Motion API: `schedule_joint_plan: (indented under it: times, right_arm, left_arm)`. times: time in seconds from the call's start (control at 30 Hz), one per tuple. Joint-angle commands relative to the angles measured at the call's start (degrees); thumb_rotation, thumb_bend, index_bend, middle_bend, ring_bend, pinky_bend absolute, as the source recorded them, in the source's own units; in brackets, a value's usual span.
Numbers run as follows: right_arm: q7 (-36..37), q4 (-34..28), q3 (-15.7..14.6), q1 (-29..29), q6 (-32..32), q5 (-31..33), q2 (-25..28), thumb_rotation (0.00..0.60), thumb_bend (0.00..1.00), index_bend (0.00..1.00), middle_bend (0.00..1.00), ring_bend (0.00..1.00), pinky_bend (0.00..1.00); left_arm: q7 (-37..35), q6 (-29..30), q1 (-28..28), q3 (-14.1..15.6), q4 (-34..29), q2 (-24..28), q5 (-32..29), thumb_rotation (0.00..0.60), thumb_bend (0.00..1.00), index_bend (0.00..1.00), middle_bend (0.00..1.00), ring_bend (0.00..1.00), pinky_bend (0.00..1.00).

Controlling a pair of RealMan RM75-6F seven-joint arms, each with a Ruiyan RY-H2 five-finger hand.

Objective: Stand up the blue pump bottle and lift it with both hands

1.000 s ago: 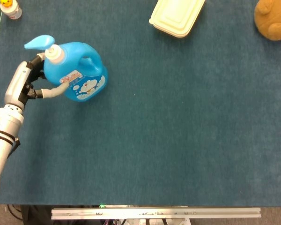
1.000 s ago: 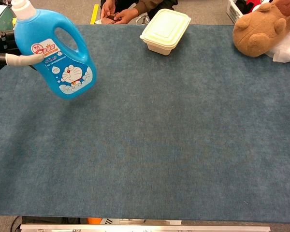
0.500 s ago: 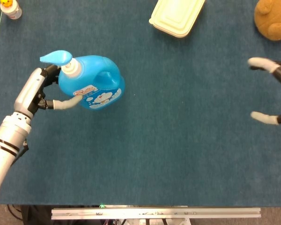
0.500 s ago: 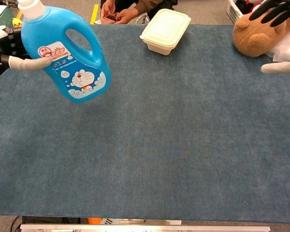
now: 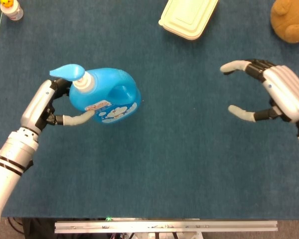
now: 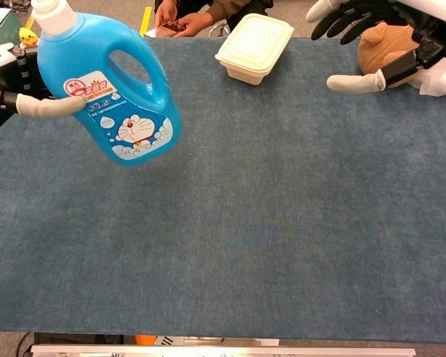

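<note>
Since the earlier frames the blue pump bottle [image 6: 108,85] has travelled further toward the table's middle, and the right hand [image 5: 271,92] has come in from the right edge. The blue cloth table [image 5: 179,164] lies bare between them. The bottle hangs upright, slightly tilted, above the cloth, its label bearing a Doraemon cartoon; the writing is too small to read. The left hand [image 5: 47,107] grips its neck side, one finger [image 6: 52,106] across the label. The right hand's fingers are spread wide, holding nothing, well apart from the bottle.
</note>
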Motion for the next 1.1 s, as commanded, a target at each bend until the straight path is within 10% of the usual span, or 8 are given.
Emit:
schedule_joint_plan:
  times: [0.03,0.5,1.1]
  right_arm:
    - [-5.0,-2.23,1.65,2.69,-0.76,5.67,-2.07,0.6,0.2,0.34,0.32,0.24,0.27]
    - [-20.87,-7.27,4.74,13.71,-0.29,27.14,-7.15,0.6,0.26,0.41,0.3,0.2,0.26]
    - [-29.03,-4.89,6.9,22.85,8.2,35.85,-19.63,0.6,0.26,0.41,0.3,0.2,0.25]
  left_arm:
    - [1.29,0.38,-0.17,0.69,-0.6,-0.31,-0.16,0.6,0.22,0.41,0.39,0.43,0.44]
    - [4.74,1.3,-1.37,1.82,-1.95,-2.56,-1.87,0.6,0.22,0.41,0.39,0.42,0.44]
    - [5.03,2.21,-1.77,2.33,-3.58,-2.76,-2.24,0.6,0.22,0.41,0.38,0.41,0.44]
